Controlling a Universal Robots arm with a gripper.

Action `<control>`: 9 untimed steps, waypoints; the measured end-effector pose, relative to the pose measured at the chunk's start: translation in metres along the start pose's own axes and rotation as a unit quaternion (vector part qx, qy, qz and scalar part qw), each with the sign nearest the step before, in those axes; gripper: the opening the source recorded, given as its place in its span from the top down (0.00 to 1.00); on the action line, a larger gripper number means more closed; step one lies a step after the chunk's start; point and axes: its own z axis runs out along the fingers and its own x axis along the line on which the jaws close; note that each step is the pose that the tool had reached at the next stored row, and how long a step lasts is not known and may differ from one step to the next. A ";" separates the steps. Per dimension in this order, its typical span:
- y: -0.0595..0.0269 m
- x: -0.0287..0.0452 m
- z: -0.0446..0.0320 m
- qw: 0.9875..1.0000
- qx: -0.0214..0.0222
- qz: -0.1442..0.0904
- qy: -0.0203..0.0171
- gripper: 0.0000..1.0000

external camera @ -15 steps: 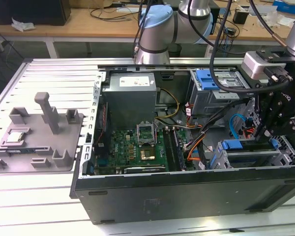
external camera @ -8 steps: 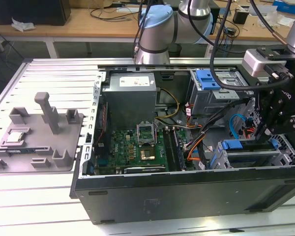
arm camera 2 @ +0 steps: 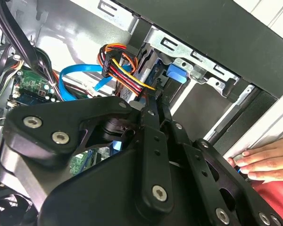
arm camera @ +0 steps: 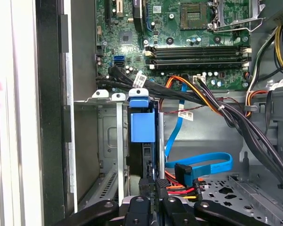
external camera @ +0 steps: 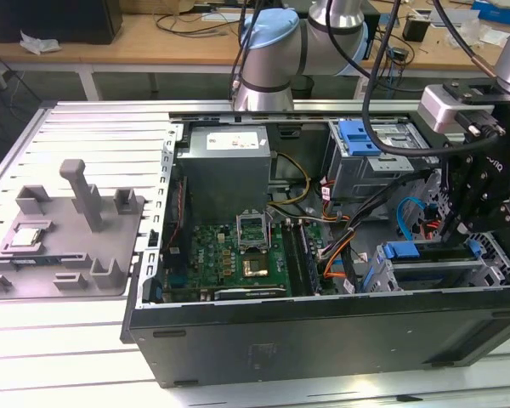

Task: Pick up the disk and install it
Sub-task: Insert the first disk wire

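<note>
We see the gripper low inside an open computer case, its two black fingers drawn close together, nearly touching, at the rear edge of the disk. In the first wrist view the fingertips pinch or press that thin edge; we cannot tell which. The disk stands on edge in its blue carrier, slotted into a metal drive bay beside the case's side wall, with the carrier's blue tab at the far end. In the exterior view the disk sits in the bay near the case's front corner, on the exterior view's right, with the gripper just above it. Beside the bay lie a flat blue cable and a bundle of orange, red and black wires. Further off lies the green motherboard. In the second wrist view a person's hand is outside the case. A grey fixture sits on the table at the exterior view's left.
</note>
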 end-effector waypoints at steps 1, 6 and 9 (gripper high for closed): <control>0.0000 0.0000 0.0001 1.000 0.000 0.000 0.000 0.84; 0.0000 0.0000 0.0009 1.000 0.000 0.000 0.000 0.84; 0.0000 0.0000 0.0018 1.000 0.000 0.000 0.000 0.84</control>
